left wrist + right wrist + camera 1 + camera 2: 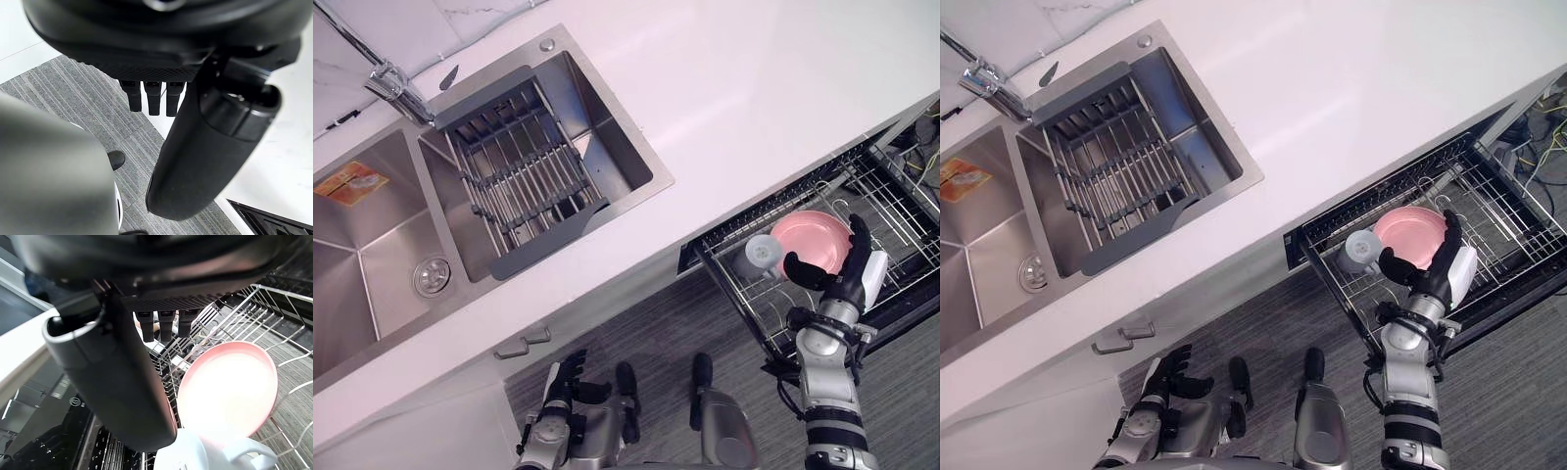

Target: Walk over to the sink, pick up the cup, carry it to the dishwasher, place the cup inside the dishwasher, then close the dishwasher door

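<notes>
I see the cup (763, 252) down in the dishwasher's wire rack (901, 211). It stands upside down at the near corner, just beside the pink plate (813, 235). I cannot tell if the two touch. My right hand (847, 269) hangs over the rack with its fingers straight and spread apart. Its thumb (800, 267) sticks out toward the cup, very near it, but nothing is pinched. I think the cup is let go and resting on the wires.

My left hand (570, 377) hangs low by my side over the floor (685, 313), loose and holding nothing.

The cup looks small and light. It looks hard and smooth, so I think it could slip, and it could chip if it bumps the plate or the wires. If I had to take it again, I would wrap my fingers round its body, or hook the handle (247, 450) that I see from my right wrist.

The rack sticks out from under the white surface (754, 98). That edge runs close along the far side of the rack, so there is little room there. The sink (372, 245) is well apart, off to my left. The open room is above the rack and back toward me over the floor. I would lift my hand straight up first, so my fingers do not catch the wire rim or knock the plate. I cannot make out the door from here.
</notes>
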`<state>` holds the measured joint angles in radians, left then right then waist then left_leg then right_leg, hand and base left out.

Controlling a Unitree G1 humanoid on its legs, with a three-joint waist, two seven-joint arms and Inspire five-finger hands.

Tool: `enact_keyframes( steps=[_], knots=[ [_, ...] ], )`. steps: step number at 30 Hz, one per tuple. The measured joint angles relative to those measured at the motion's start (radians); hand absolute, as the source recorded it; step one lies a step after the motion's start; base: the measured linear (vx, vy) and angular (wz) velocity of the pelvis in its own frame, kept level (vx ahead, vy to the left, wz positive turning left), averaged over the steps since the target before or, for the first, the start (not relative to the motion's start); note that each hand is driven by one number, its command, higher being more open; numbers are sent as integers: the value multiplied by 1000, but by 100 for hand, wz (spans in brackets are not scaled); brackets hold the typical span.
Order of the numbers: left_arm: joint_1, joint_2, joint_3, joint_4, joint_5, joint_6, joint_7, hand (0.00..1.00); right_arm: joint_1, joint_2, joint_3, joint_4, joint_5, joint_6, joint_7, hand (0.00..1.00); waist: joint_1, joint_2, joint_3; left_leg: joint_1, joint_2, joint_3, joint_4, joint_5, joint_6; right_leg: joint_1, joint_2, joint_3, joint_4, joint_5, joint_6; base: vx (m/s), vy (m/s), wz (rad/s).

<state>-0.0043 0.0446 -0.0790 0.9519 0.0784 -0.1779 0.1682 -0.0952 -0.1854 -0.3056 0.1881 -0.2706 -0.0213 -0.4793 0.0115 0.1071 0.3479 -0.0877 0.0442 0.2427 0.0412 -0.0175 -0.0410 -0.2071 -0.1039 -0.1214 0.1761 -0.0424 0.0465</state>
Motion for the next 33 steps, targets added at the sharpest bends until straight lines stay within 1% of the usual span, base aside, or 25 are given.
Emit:
enact_keyframes(
  steps=[1,4,7,8,11,12,13,15,16,18,21,22,25,26,28,29,33],
  knots=[
    [0,0,15,4,0,2,0,90,20,17,0,-30,0,0,0,90,0,-10,-5,3,0,2,0,0,0,3,2,4,-7,4,0,3,15,-8],
    [2,8,28,5,1,9,0,90,75,40,1,-105,1,-3,1,90,0,-30,-16,7,2,8,0,0,0,13,6,9,-27,15,1,9,8,-8],
    [3,9,42,7,2,20,0,90,149,77,-18,-190,3,-7,6,90,-1,-56,-36,24,7,14,0,-7,11,43,15,13,-62,26,0,25,7,-8],
    [6,11,54,10,5,21,0,90,179,102,-29,-224,6,-17,8,90,-3,-69,-44,30,9,16,0,-8,14,53,19,15,-72,29,-1,29,3,-9],
    [8,14,72,14,21,30,-1,90,263,151,-76,-310,15,-37,15,90,-6,-96,-65,49,12,23,0,-13,16,76,23,20,-87,29,-1,36,1,-7],
    [9,14,75,14,21,32,-1,90,273,157,-86,-321,19,-42,17,90,-6,-100,-67,57,13,25,0,-15,16,84,23,22,-90,29,-1,32,12,-12],
    [12,14,82,14,21,35,-1,90,299,167,-103,-331,50,-58,25,90,-6,-108,-78,67,14,36,2,-21,16,92,25,30,-93,29,-1,22,13,-16],
    [19,11,94,14,22,40,-3,90,322,183,-130,-335,95,-71,39,90,-11,-117,-98,79,16,50,8,-31,18,103,27,41,-95,29,-1,28,21,-19],
    [20,9,95,15,22,41,-3,90,330,188,-140,-335,108,-74,45,90,-12,-118,-99,86,16,52,8,-33,18,109,27,43,-97,29,-1,17,19,-13],
    [20,0,104,14,22,40,-5,90,368,204,-164,-333,188,-84,63,90,-15,-117,-106,95,23,65,31,-54,19,124,31,53,-99,28,0,-10,18,-14],
    [26,-11,122,16,22,42,-9,90,392,224,-196,-313,273,-94,80,90,-21,-116,-124,97,27,73,46,-66,19,127,33,61,-99,28,0,-16,7,-12],
    [29,-15,127,16,22,43,-14,90,393,229,-215,-290,308,-99,81,90,-28,-116,-128,99,30,79,54,-76,18,130,35,63,-98,28,0,-15,6,-11],
    [29,-23,133,18,22,44,-19,90,394,231,-258,-224,423,-107,86,90,-28,-115,-138,107,41,113,72,-94,18,134,43,78,-95,27,0,-22,6,-18],
    [29,-30,136,20,22,46,-20,90,394,232,-272,-194,476,-120,87,90,-29,-114,-145,109,43,121,74,-95,17,133,44,85,-95,27,0,-12,6,-18],
    [29,-37,141,20,22,48,-20,90,391,232,-288,-159,512,-126,88,90,-29,-113,-150,111,44,125,78,-96,17,134,45,90,-94,27,0,-3,5,-11],
    [28,-48,143,19,22,49,-21,90,388,233,-308,-115,562,-130,93,90,-30,-111,-152,113,46,128,82,-104,16,134,47,93,-90,24,0,-4,3,-7],
    [27,-60,143,17,21,49,-23,90,384,233,-320,-47,650,-134,114,90,-33,-111,-152,115,50,140,94,-111,16,130,49,101,-79,17,1,-6,3,-8]
  ],
)
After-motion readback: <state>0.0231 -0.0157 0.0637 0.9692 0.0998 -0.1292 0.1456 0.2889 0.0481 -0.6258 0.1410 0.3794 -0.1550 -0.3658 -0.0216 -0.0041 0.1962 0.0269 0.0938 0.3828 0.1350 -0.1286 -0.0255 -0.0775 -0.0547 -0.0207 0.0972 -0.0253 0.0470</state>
